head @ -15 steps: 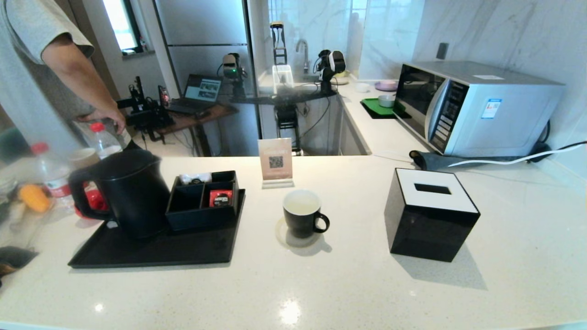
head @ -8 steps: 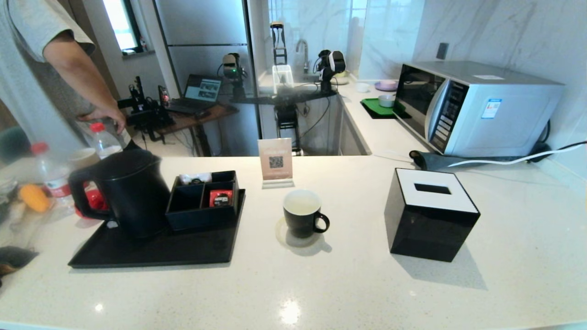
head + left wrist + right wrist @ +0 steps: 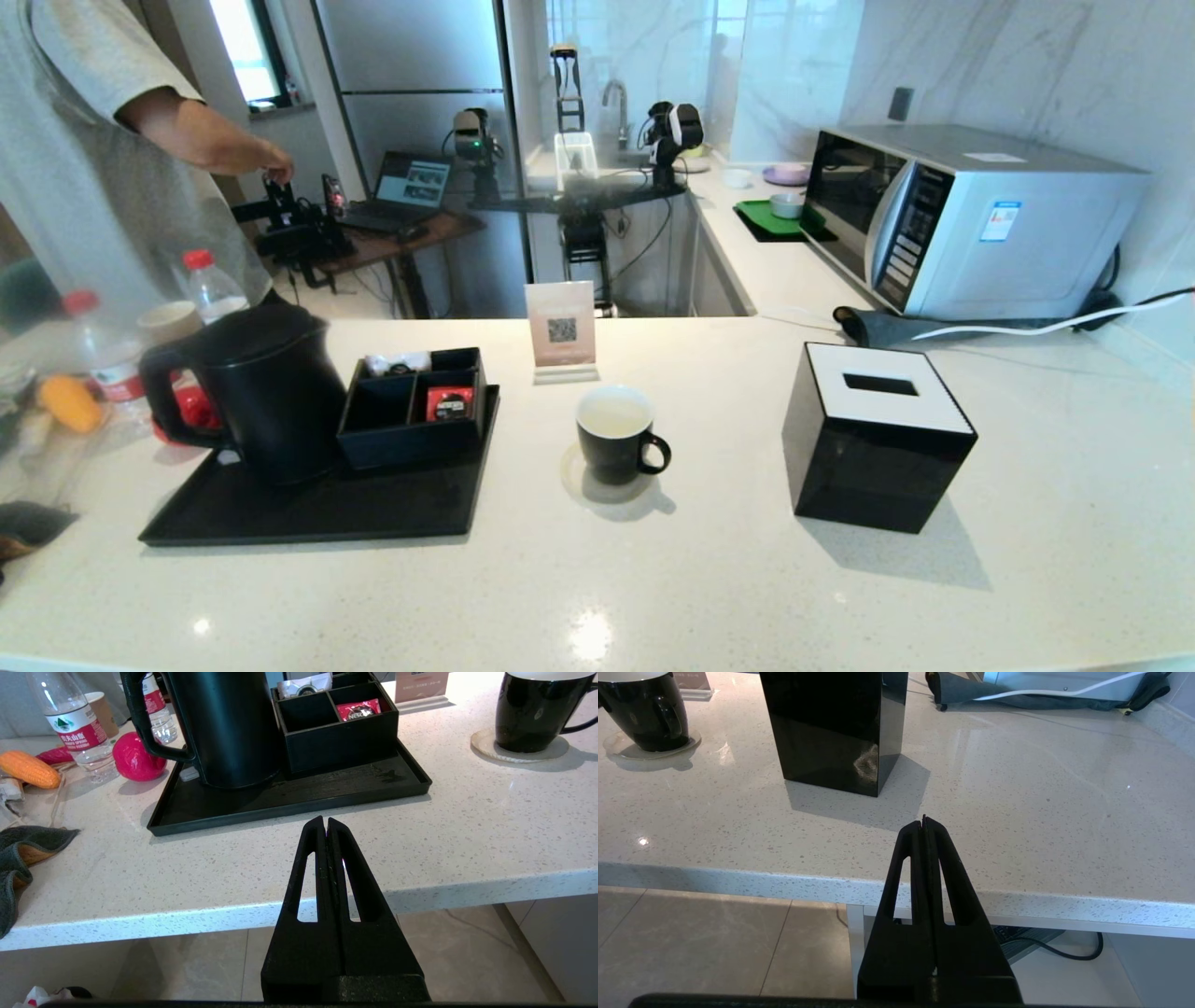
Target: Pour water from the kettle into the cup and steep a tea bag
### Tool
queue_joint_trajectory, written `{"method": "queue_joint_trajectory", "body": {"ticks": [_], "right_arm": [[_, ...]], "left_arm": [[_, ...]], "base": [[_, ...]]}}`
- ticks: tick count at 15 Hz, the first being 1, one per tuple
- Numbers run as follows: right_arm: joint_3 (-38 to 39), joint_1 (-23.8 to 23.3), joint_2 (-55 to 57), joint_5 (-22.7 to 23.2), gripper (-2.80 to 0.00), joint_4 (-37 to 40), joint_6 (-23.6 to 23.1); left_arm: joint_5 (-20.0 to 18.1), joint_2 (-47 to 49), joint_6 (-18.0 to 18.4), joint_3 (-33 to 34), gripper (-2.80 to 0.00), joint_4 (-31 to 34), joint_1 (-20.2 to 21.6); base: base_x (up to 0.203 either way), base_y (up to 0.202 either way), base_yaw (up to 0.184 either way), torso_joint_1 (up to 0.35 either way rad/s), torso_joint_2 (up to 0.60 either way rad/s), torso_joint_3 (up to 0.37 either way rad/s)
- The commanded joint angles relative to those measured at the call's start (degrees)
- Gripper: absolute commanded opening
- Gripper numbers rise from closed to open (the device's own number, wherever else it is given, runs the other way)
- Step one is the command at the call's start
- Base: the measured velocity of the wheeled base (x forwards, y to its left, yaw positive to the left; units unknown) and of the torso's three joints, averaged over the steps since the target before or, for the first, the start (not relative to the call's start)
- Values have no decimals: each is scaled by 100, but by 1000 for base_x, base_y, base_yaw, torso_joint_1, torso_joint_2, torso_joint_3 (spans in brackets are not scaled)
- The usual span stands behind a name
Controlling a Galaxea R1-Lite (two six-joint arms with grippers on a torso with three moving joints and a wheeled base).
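Observation:
The matte-black kettle (image 3: 266, 397) (image 3: 224, 728) stands upright on the left end of a black tray (image 3: 308, 513) (image 3: 289, 798), its loop handle facing left. A black compartment box (image 3: 415, 406) (image 3: 336, 732) beside it holds a red sachet (image 3: 449, 403) (image 3: 359, 709) and white packets. The black cup (image 3: 614, 434) (image 3: 532, 711) (image 3: 644, 711) sits on a round coaster at the counter's middle, handle to the right. My left gripper (image 3: 326, 822) is shut and empty, hovering at the counter's near edge before the tray. My right gripper (image 3: 924, 822) is shut and empty, near the front edge, short of the tissue box.
A black tissue box (image 3: 878, 434) (image 3: 836, 728) stands right of the cup. A QR sign (image 3: 561, 329) is behind the cup, a microwave (image 3: 971, 219) at back right. Water bottles (image 3: 77, 723), a red ball (image 3: 135, 758), corn (image 3: 30, 769) and a cloth (image 3: 28, 844) crowd the left. A person (image 3: 103, 149) stands far left.
The person's hand has moved away from their hip at the far left and reached up toward the back. Kettle, cup and both grippers have not moved.

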Motion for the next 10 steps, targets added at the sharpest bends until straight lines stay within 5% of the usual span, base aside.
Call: {"method": "queue_joint_trajectory", "body": {"ticks": [1,10], "right_arm": [[0,2,7,0,-280,0,2],[0,2,7,0,-280,0,-7]], "left_arm": [[-4,0,3,0,-280,-3,0],[-4,0,3,0,-280,-3,0]], "base": [[0,0,0,0,0,0],[0,0,0,0,0,0]]}}
